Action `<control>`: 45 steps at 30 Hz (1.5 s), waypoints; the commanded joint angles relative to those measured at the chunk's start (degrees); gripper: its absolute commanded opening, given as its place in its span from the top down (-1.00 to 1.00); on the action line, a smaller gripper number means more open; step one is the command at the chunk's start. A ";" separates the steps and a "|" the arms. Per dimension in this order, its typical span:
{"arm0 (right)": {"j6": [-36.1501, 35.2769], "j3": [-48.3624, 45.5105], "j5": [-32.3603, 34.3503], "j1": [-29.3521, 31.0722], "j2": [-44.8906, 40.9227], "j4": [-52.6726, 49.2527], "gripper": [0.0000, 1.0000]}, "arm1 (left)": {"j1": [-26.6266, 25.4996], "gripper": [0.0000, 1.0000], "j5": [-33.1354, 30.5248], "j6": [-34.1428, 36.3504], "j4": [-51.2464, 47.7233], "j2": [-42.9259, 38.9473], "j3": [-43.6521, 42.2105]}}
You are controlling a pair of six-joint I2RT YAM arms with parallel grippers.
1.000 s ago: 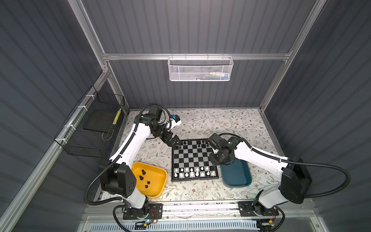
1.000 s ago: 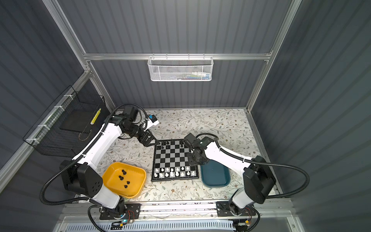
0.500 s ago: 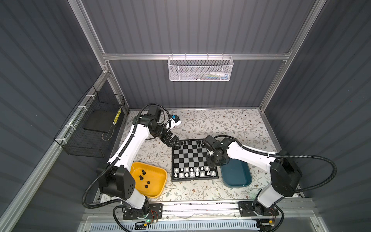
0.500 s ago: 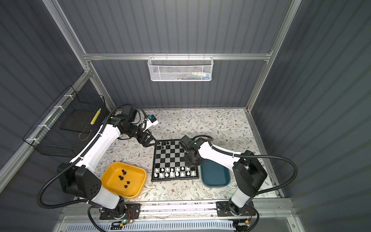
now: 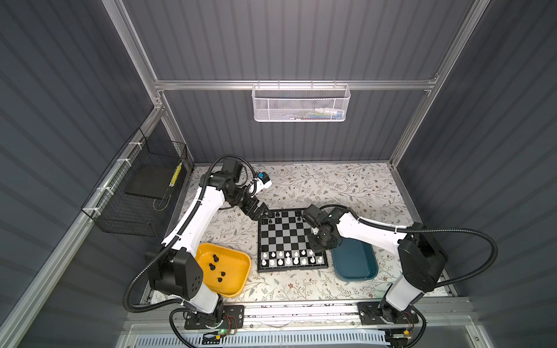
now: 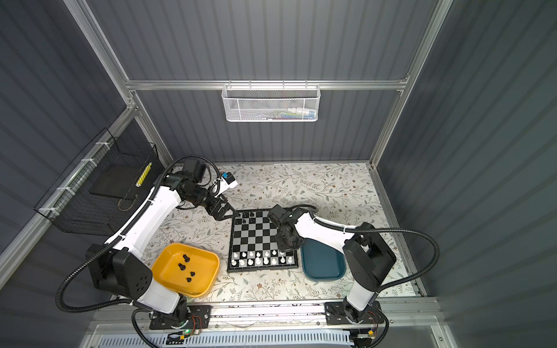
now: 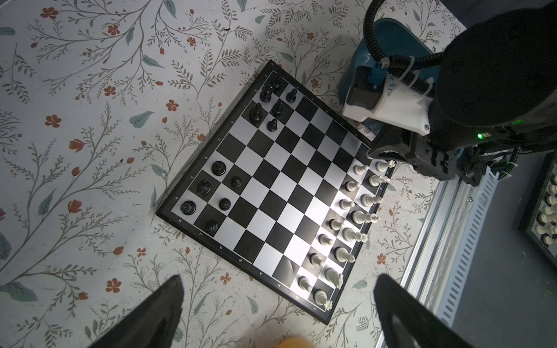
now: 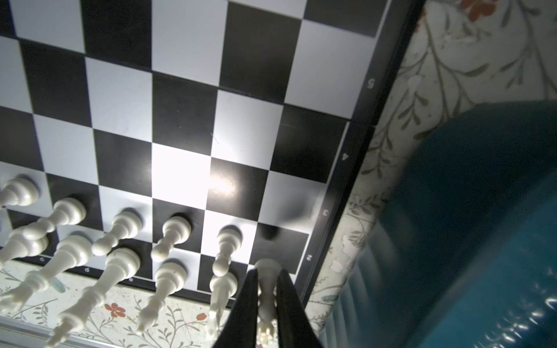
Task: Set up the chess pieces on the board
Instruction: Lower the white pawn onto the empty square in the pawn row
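The board lies mid-table. White chess pieces fill its two near rows and several black ones stand at its far side. My right gripper is shut on a white piece over the square just behind the near right corner one; whether its base touches the square I cannot tell. My left gripper hangs open and empty above the far left corner. Several black pieces lie in the yellow tray.
A teal tray with nothing seen in it sits right of the board, under my right arm. A black wire basket hangs on the left wall and a white mesh basket on the back wall. A metal rail edges the front.
My right gripper has moved down and a little left at the board's right side, carrying the white piece. The left arm has hardly moved.
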 commanded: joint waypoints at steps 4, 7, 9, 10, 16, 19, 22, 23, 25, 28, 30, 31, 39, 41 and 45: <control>-0.42 -0.82 0.10 0.43 2.24 0.04 0.67 | -0.32 -0.99 0.19 -0.21 -0.74 0.75 -0.10; -0.43 -0.76 0.34 0.41 2.54 0.24 0.66 | -0.32 -0.99 0.16 -0.25 -0.82 0.84 -0.05; -0.55 -0.72 0.23 0.41 2.82 0.32 0.66 | -0.32 -0.99 0.18 -0.28 -0.87 0.82 -0.07; -0.53 -0.68 0.04 0.41 2.94 0.28 0.67 | -0.32 -0.99 0.20 -0.28 -0.82 0.82 -0.12; -0.53 -0.63 -0.04 0.41 2.93 -0.06 0.65 | -0.32 -0.99 0.15 -0.28 -0.86 0.90 -0.12; -0.62 -0.65 0.01 0.41 2.98 -0.31 0.64 | -0.32 -0.99 0.15 -0.26 -0.84 0.99 -0.14; -0.54 -0.64 0.25 0.41 2.52 -0.37 0.61 | -0.32 -0.99 0.19 -0.28 -0.87 0.87 -0.01; -0.58 -0.63 0.25 0.41 2.40 -0.27 0.60 | -0.32 -0.99 0.17 -0.28 -0.90 0.82 -0.04; -0.72 -0.34 0.27 0.41 2.21 -0.56 0.59 | -0.33 -0.99 0.17 -0.28 -0.91 0.82 0.05; -0.88 0.15 0.36 0.41 1.90 -1.00 0.57 | -0.32 -0.99 0.08 -0.22 -0.99 0.82 0.28; -0.98 0.33 0.33 0.41 1.63 -1.12 0.54 | -0.32 -0.99 0.01 -0.28 -0.99 0.89 0.28; -1.04 0.37 0.26 0.41 1.43 -1.06 0.54 | -0.32 -0.99 0.01 -0.28 -0.99 0.90 0.34; -1.50 1.28 0.01 0.44 0.03 -2.20 0.47 | -0.32 -0.99 -0.61 -0.26 -1.04 0.82 0.49; -1.66 1.46 -0.07 0.41 -0.45 -2.33 0.46 | -0.32 -0.99 -0.72 -0.21 -1.00 0.91 0.56; -2.05 1.82 -0.50 0.42 -1.38 -2.31 0.44 | -0.32 -0.99 -1.10 -0.08 -1.14 0.99 0.49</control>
